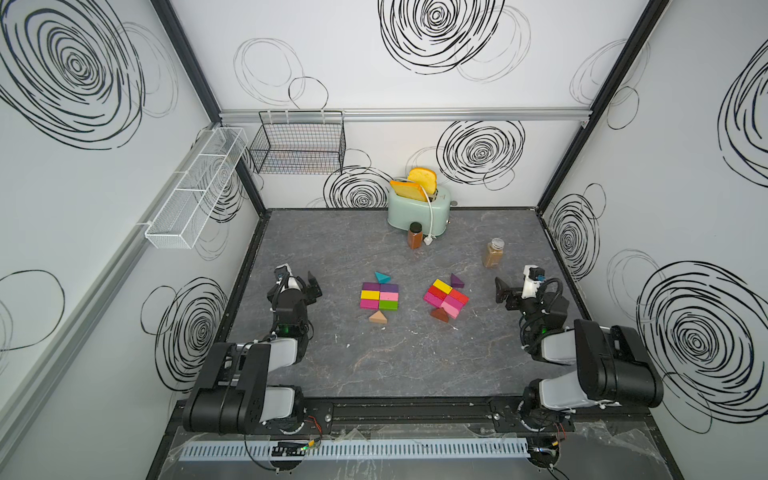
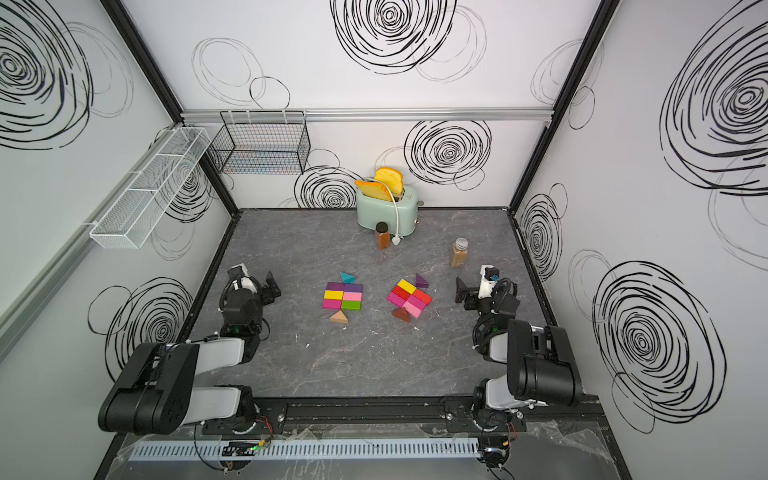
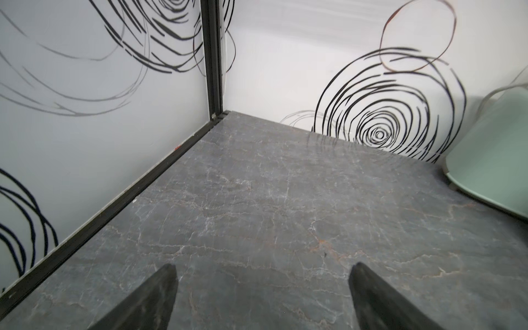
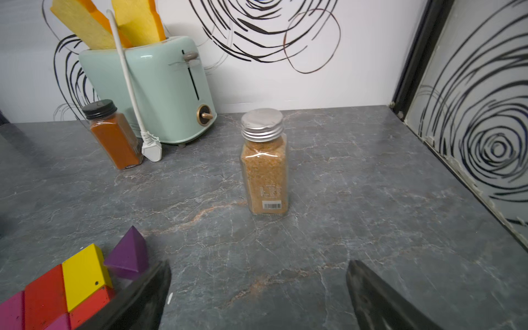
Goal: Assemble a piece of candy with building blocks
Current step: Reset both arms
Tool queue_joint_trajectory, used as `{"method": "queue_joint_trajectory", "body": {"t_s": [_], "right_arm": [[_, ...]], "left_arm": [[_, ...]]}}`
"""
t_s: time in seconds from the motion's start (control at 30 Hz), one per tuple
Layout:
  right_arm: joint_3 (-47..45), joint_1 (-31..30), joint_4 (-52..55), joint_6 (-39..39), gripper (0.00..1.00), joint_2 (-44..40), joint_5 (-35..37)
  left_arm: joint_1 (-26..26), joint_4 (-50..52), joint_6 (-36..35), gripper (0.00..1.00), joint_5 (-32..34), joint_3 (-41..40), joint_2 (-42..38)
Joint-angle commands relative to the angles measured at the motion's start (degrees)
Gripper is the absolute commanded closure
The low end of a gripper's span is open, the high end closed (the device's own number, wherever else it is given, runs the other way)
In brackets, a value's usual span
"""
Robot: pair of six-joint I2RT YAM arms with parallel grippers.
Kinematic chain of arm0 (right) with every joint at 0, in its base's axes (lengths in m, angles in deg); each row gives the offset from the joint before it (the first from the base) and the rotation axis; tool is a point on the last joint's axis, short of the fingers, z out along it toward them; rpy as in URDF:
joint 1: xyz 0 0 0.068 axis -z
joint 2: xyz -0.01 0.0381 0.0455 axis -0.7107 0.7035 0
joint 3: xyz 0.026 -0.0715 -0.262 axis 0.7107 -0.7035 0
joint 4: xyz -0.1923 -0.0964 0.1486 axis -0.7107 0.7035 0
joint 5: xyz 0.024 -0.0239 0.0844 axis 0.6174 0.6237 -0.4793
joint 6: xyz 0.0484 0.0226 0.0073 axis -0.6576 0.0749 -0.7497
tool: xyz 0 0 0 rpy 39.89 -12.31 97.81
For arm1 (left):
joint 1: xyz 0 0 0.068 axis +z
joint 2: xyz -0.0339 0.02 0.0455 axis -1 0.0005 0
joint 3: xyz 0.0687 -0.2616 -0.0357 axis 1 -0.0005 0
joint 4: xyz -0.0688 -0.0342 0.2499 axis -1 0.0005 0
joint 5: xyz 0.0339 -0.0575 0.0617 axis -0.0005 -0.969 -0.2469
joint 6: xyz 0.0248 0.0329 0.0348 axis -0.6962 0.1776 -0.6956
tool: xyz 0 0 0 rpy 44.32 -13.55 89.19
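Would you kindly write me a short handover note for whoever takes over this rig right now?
Left gripper: open, empty, at the left side of the grey marbled table.
Right gripper: open, empty, near the purple triangular wedge.
Blocks mid-table: straight six-brick rectangle with teal triangular wedge and tan triangular wedge at its ends; tilted brick rectangle with the purple and a brown triangular wedge.
Done: both candy shapes look assembled.
Left: probably nothing.
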Motion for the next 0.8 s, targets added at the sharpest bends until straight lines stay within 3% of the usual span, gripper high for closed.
{"method": "queue_joint_trajectory", "body": {"t_s": [0.0, 0.03, 0.13, 0.2, 0.27, 0.77], "right_arm": [[0.35, -1.85, -10.18, 1.60, 0.01, 3.66, 3.22], [2.10, -2.20, -2.69, 2.53, 0.01, 1.23, 4.16], [1.35, -3.10, -6.63, 1.94, 0.01, 2.89, 7.22], [2.82, -3.72, -0.57, 2.05, 0.01, 1.28, 10.02], [2.01, -4.30, -3.89, 2.11, 0.01, 2.09, 10.96], [2.94, -5.06, -1.40, 3.07, 0.01, 1.71, 11.37]], "left_arm": [[-2.79, -10.33, -4.57, 0.02, 0.80, -1.04, 1.05], [-4.64, -12.66, -6.39, 0.02, 2.38, -1.13, 2.39], [-5.37, -12.06, -7.98, 0.02, -0.43, 0.09, 5.19], [-4.33, -21.19, -6.93, 0.02, -0.37, -2.42, 8.13], [-4.79, -15.12, -6.85, 0.02, 0.22, -1.23, 6.21], [-6.51, -17.30, -8.41, 0.02, 2.72, -1.60, 6.69]]}}
